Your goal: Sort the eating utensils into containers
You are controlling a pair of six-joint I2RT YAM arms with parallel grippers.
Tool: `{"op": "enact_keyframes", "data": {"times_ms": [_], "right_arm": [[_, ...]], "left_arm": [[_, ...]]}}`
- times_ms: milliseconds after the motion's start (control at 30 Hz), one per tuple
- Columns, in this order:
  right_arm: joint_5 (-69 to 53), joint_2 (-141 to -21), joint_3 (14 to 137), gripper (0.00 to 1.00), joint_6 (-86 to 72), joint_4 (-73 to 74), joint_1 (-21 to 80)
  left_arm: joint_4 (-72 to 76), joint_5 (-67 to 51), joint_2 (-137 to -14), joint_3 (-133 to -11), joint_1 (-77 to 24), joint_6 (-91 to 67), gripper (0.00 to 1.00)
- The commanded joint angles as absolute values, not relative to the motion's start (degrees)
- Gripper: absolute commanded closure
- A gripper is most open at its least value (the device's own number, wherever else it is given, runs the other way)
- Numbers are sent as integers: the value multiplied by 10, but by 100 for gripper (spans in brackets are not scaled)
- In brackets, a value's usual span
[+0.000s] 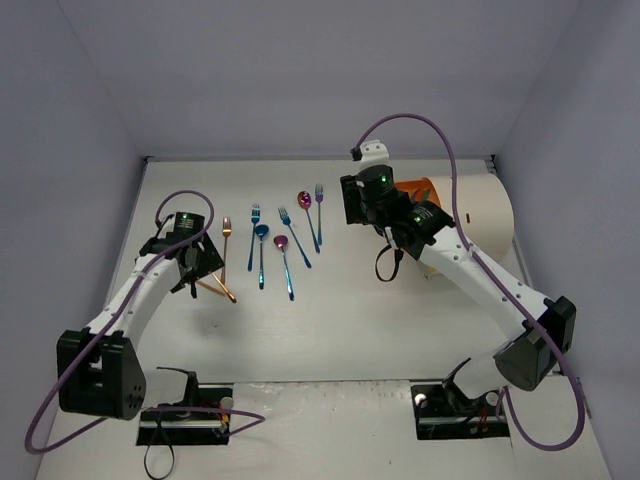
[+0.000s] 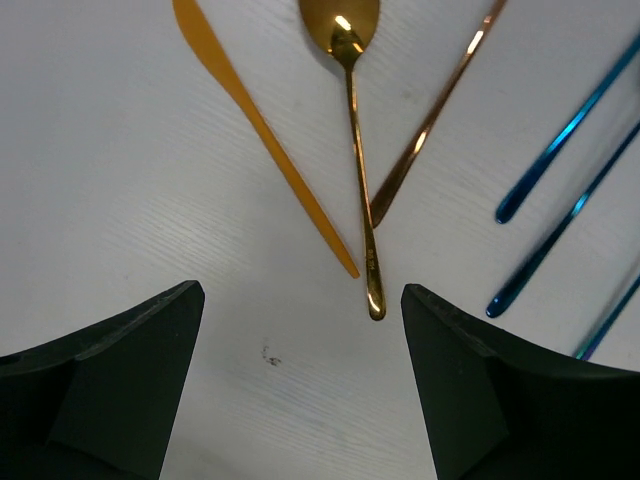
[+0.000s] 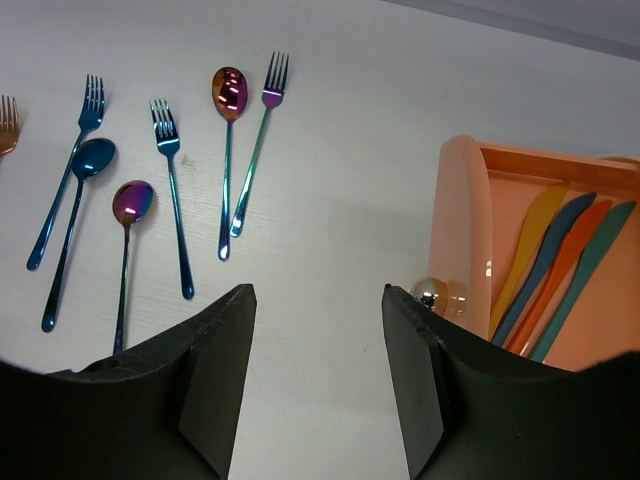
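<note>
Left gripper (image 2: 302, 298), right gripper (image 3: 318, 295): jaws apart, empty.

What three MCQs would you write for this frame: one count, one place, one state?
1. Knives showing in the open drawer? A one; B four; C seven
2. Where is the gold spoon? A on the table, ahead of the left jaws; B in the drawer; C in the right jaws
3. Left jaws? A shut on a fork; B shut, empty; C open, empty

1 B: four blades lie side by side in the right wrist view.
2 A: it lies flat on the table in the left wrist view.
3 C: wide gap, only bare table between.
</note>
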State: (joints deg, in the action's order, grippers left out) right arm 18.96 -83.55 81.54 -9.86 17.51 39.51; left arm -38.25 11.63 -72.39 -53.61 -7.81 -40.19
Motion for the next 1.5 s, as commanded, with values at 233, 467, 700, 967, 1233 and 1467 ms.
{"op": "enact_keyframes", "data": {"times_ms": [233,467,700,967,1233,1467], "right_arm": [[172,-740,763,49,-110,138,398],[176,-709,731,48,-102,138,397],[173,-701,729,48,-93,138,392],[157,-707,743,48,-89,137,391],[35,-724,784,45,-92,134,394],[-64,-760,815,44,-117,104,406]], "left_arm": [[-277,120,-835,-509,-23,-539,35],[-245,112,-894,-510,-4,-560,45],[-249,113,-911,-486,-4,-593,68],[-296,126,-870,-495,-4,-571,100],[-321,93,-704,-574,-4,-508,100],[-295,-29,-686,-700,-76,-488,100]]}}
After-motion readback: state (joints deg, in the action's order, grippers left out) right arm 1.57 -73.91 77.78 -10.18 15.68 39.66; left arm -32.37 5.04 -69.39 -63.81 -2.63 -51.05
